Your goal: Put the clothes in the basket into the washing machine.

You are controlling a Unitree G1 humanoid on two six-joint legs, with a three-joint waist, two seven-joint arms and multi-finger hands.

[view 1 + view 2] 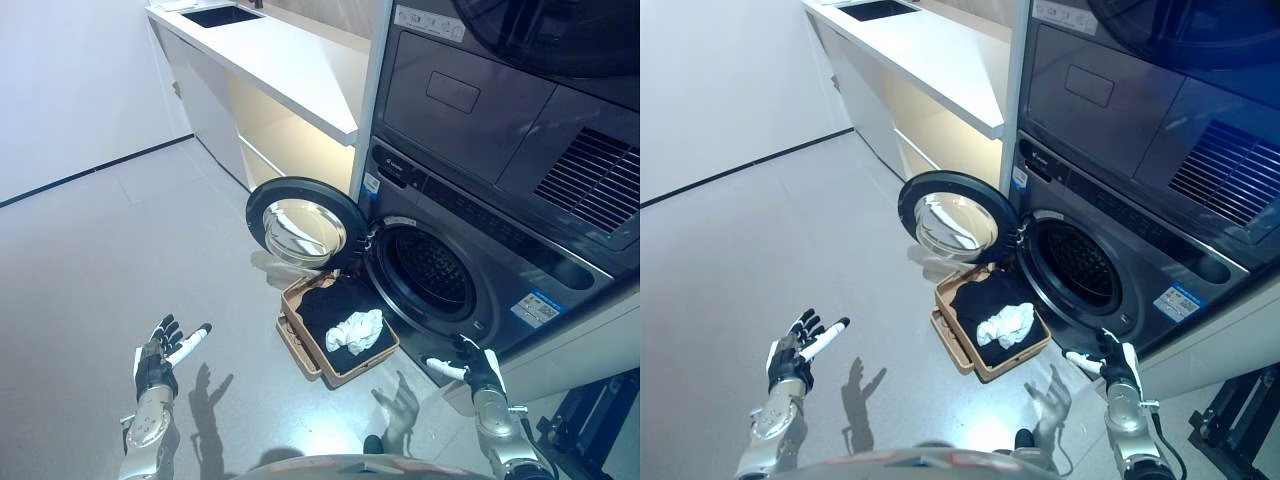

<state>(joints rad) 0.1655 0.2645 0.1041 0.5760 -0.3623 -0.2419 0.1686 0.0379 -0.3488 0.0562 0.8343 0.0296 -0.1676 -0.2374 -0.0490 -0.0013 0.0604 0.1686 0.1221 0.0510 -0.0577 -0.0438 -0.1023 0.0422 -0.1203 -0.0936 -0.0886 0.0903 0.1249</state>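
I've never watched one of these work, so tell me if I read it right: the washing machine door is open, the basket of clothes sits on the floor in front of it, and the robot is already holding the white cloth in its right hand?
Not quite. The right hand is open and holds nothing. The left eye view shows the white cloth lying in the basket on the dark clothes. The rest is right: the door of the washing machine is open, and the basket sits on the floor in front of it.

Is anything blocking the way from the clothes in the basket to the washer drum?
Nothing visible. The door is swung fully open to the left, the drum opening is clear, and the basket with the clothes sits just below it.
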